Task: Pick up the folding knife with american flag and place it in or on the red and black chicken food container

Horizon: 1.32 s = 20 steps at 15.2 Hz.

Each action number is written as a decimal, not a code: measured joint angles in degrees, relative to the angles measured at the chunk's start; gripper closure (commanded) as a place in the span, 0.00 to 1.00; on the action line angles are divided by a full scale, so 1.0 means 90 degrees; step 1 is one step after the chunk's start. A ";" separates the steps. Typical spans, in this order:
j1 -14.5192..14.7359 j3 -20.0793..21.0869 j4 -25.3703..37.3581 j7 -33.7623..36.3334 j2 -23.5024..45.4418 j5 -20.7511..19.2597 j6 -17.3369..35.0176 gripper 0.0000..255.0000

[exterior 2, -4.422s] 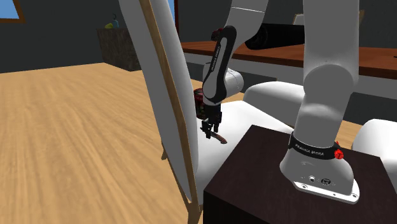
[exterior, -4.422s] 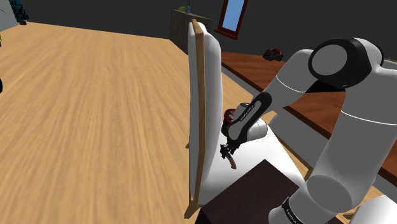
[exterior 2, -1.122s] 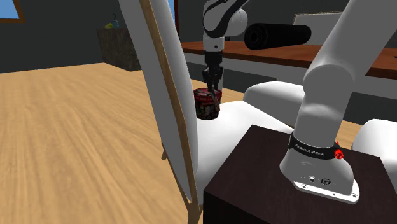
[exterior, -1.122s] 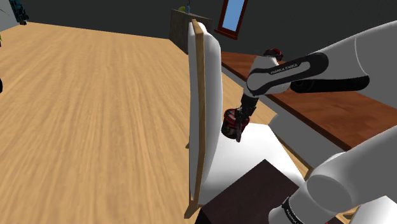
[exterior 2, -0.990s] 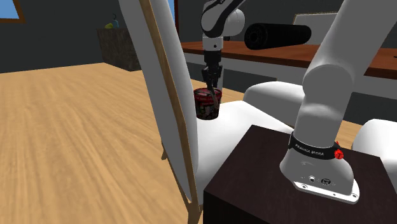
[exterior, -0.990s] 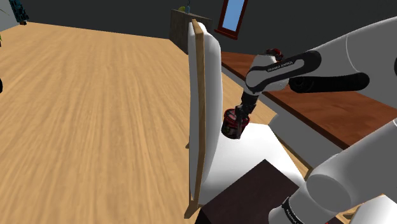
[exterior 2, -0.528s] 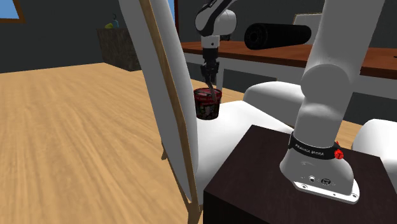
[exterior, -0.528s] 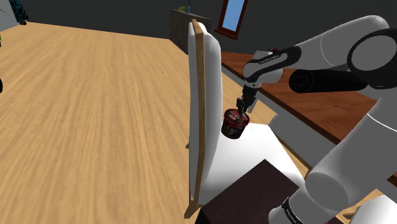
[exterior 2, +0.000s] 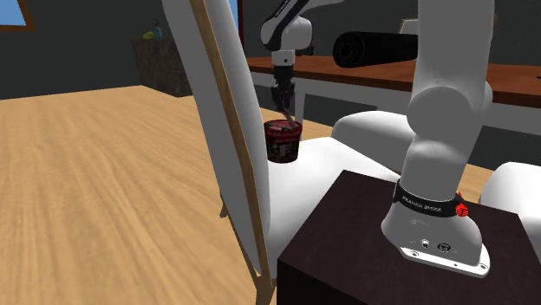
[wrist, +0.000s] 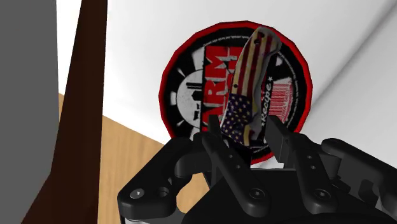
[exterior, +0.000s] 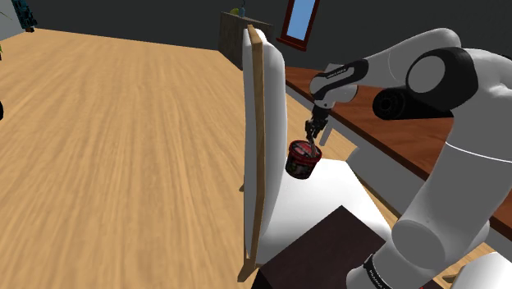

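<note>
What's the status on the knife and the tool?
Tool closed on the knife, above the container. Flag knife is held above its lid. Upright white panel close beside.

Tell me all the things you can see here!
Knife: one, flag-patterned, held above the container's lid.
Container: one, red and black, on the cushion.
Cushion: one, white, beside the stand.
Board: one, white with a wooden edge, upright beside the container.
Floor: wooden, at the shoulder view's left.
Counter: one, brown, behind the arm.
Stand: one, dark box, under the arm.
Arm: one, white.
Gripper: one, black, closed on the knife, above the container.
</note>
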 measured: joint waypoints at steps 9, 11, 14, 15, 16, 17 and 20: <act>-0.0038 0.0043 -0.0187 -0.0087 0.0313 0.0136 0.0654 1.00; -0.0050 0.0062 -0.0138 -0.0096 0.0376 0.0179 0.0784 1.00; -0.0054 0.0081 -0.0172 -0.0095 0.0434 0.0191 0.1145 1.00; -0.0059 0.0086 -0.0181 -0.0112 0.0433 0.0188 0.1155 1.00; -0.0064 0.0097 -0.0257 -0.0140 0.0423 0.0192 0.1355 1.00; -0.0055 0.0096 -0.0291 -0.0101 0.0428 0.0181 0.1502 1.00; -0.0088 0.0121 -0.0264 -0.0155 0.0478 0.0186 0.1643 0.00</act>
